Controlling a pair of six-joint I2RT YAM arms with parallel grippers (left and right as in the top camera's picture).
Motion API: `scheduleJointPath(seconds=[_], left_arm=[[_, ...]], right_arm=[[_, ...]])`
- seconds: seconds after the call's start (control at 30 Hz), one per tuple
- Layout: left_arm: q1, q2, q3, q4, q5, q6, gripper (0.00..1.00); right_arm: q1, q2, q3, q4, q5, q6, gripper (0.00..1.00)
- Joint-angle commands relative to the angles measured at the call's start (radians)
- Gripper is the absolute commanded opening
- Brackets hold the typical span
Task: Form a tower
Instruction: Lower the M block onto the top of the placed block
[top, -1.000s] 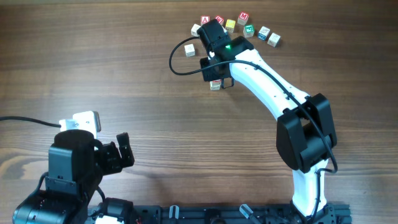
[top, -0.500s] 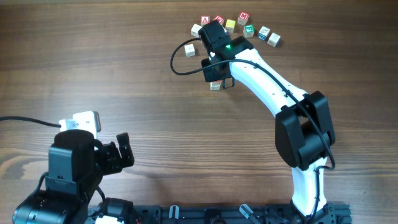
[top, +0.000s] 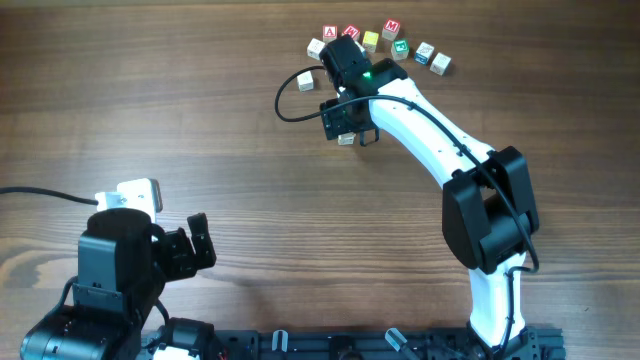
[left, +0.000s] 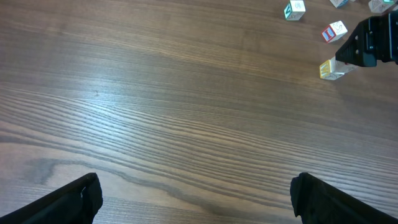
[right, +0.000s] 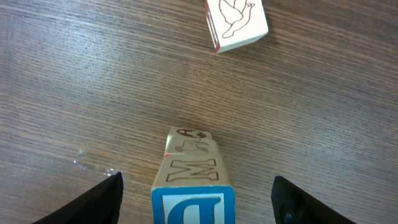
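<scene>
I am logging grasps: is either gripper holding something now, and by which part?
Nothing is held. The right gripper stands open around the tower, jaws clear of it; the left gripper is open and empty.

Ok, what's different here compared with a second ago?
The right fingers opened and let go of the tower, which now stands free between them on the table, three blocks high. The right arm hardly shifted. The tower itself, the loose blocks behind it and the left fingers, wide open, stayed where they were.
</scene>
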Motion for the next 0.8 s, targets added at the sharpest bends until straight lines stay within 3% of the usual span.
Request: scheduleJointPath(seconds=[0.0, 0.2, 0.4, 0.77], left_arm=[[0.003, -0.005, -0.002, 0.003, -0.013, -0.009, 1.0], [0.003, -0.005, -0.002, 0.003, -0.013, -0.009, 1.0], [0.003, -0.005, -0.002, 0.003, -0.012, -0.009, 1.0], [0.003, -0.005, -0.002, 0.003, -0.013, -0.009, 1.0]], right_arm=[[-0.003, 0.03, -0.009, -0.006, -0.016, 0.0, 0.77], [-0.003, 0.046, -0.009, -0.011, -0.021, 0.002, 0.67], [-0.003, 0.064, -0.008, -0.01, -0.027, 0.002, 0.48], [-0.003, 0.064, -0.008, -0.014, -0.027, 0.002, 0.34]])
